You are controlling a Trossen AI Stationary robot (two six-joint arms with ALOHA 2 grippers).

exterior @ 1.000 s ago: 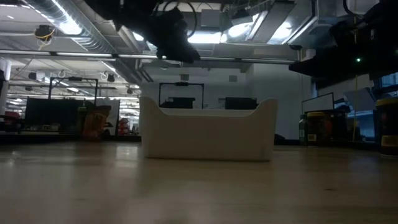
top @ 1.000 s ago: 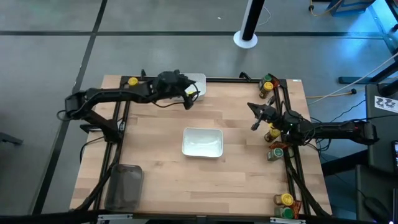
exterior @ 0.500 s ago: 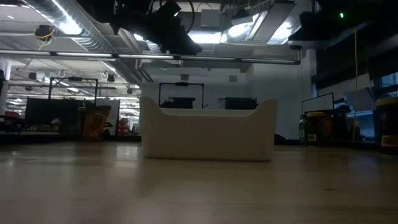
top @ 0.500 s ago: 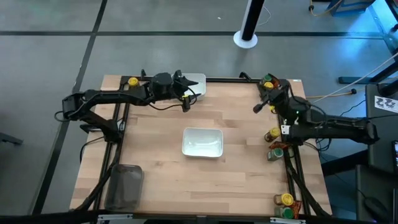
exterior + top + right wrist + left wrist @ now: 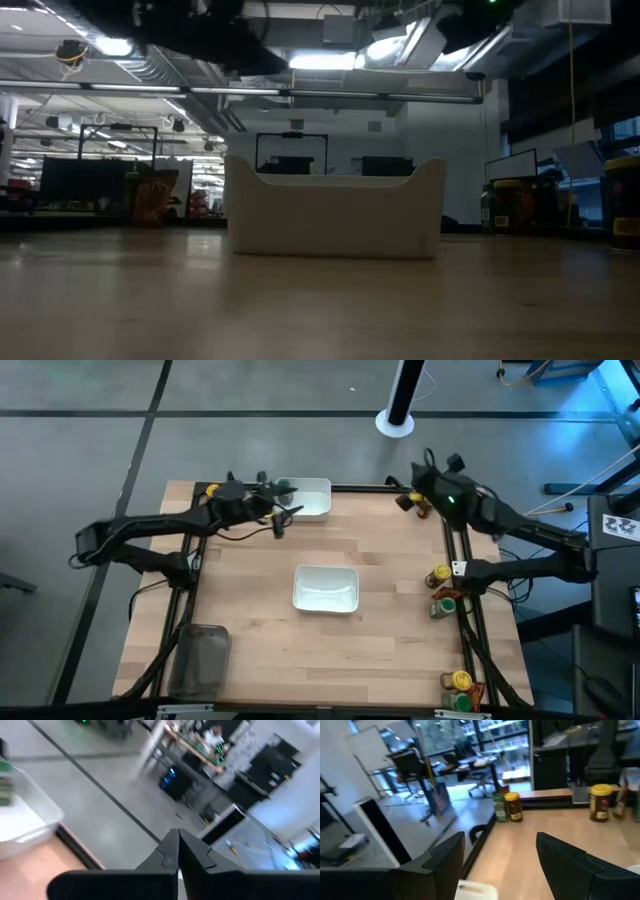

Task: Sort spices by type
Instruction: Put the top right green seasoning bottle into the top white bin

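**Left arm pulled back leftward, right arm toward far edge, nothing carried**

High view against the earlier ones: left arm (image 5: 150,525) drawn back leftward from over the far white bowl (image 5: 315,500), jaws now just beside its left end. Jaws spread wide in left wrist view, nothing between them. Something green (image 5: 285,488) at that end of the bowl, probably a green-cap jar, too blurred to be sure. Right arm (image 5: 520,535) swung away from the jars along the right edge, up to the far right corner. Jaws pressed shut tip to tip in right wrist view, nothing held, pointing out past the tabletop (image 5: 250,610) edge.

Judged from this: possibly one drop just finished on the left, no pick in hand on the right. Most of the sorting still ahead.

Spices still unsorted:
- yellow-cap jar (image 5: 437,576) and green-cap jar (image 5: 443,603) together at the right edge
- yellow-cap jar (image 5: 460,680) and green-cap jar (image 5: 462,701) at the near right corner, orange packet (image 5: 479,693) just beside
- yellow-cap jar (image 5: 212,490) at the far left corner

Centre white bowl (image 5: 325,588) apparently empty. Grey tray (image 5: 200,660) at the near left.

Wide open room across the middle, only the centre bowl standing there. Little margin at the right: jars hard against the frame rail, so approach from the inner side advisable.
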